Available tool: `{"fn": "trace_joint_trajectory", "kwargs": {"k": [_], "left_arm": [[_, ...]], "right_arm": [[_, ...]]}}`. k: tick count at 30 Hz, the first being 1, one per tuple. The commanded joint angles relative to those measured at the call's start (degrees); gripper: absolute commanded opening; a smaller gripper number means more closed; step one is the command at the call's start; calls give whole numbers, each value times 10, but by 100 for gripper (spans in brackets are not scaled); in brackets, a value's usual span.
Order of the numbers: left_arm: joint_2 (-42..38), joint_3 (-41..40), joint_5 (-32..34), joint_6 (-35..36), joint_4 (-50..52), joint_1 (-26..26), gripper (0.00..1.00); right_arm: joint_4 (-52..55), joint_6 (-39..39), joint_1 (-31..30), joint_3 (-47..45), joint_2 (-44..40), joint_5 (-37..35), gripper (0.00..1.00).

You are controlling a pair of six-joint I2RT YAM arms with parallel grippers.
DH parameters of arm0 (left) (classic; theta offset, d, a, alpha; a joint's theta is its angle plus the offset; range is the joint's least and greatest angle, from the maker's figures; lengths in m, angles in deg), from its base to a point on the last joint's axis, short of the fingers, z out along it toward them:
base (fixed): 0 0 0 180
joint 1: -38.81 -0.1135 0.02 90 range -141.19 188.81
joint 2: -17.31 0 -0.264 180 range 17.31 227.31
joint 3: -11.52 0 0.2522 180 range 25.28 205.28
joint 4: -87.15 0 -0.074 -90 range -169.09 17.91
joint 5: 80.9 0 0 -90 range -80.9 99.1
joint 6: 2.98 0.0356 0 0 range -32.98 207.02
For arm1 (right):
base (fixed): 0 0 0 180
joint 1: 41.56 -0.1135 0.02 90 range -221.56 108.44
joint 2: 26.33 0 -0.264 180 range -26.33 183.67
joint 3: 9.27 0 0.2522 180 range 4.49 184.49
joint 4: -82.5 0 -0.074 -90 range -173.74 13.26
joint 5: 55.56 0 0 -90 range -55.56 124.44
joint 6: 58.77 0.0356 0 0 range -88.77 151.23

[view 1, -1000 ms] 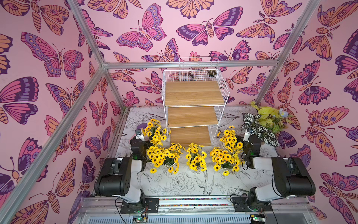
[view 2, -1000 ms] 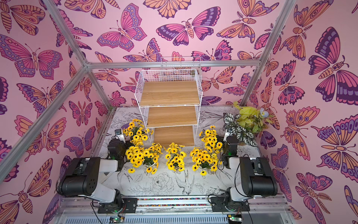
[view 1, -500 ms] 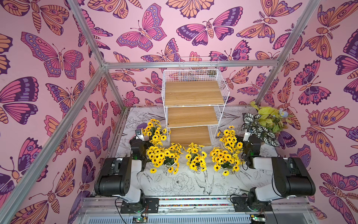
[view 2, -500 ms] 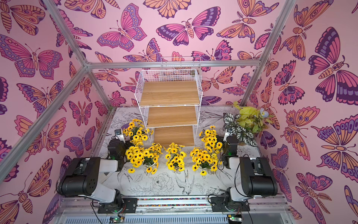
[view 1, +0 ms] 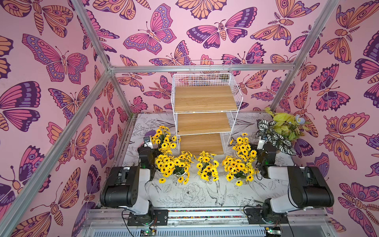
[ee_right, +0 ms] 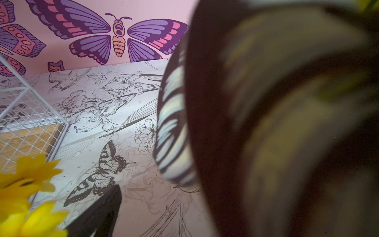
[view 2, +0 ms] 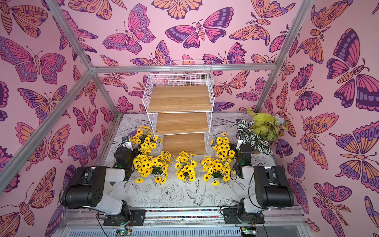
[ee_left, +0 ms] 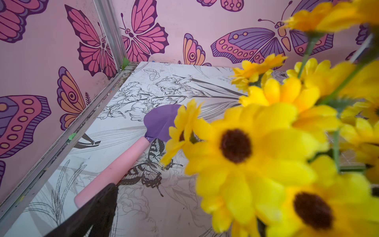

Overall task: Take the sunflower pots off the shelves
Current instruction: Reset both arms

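Several sunflower pots [view 1: 207, 168] crowd the bench [view 1: 194, 197] before the shelves [view 1: 205, 98]; past striped leaves [view 1: 275, 136] we cannot tell if the fingers [ee_right: 98, 213] grip.

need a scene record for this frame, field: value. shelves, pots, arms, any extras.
shelves: three wooden boards, all bare
sunflower pots: all on the table, in front of and beside the shelves; count unclear, blooms overlap
left arm: by the left bunches; blooms fill half its wrist view
right arm: between right bunches and striped plant; a leaf blocks most of its wrist view
trowel: pink handle, purple blade, flat on table by left arm
task state: looks done
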Motion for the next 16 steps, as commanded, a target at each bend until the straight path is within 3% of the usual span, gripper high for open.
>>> {"fn": "trace_joint_trajectory", "kwargs": {"k": [1, 16], "left_arm": [[4, 1, -8, 7, 16, 3, 99], [4, 4, -5, 14, 23, 8, 99]], "right_arm": [[6, 4, -2, 7, 5, -4, 99], [6, 3, -3, 7, 5, -4, 99]]}}
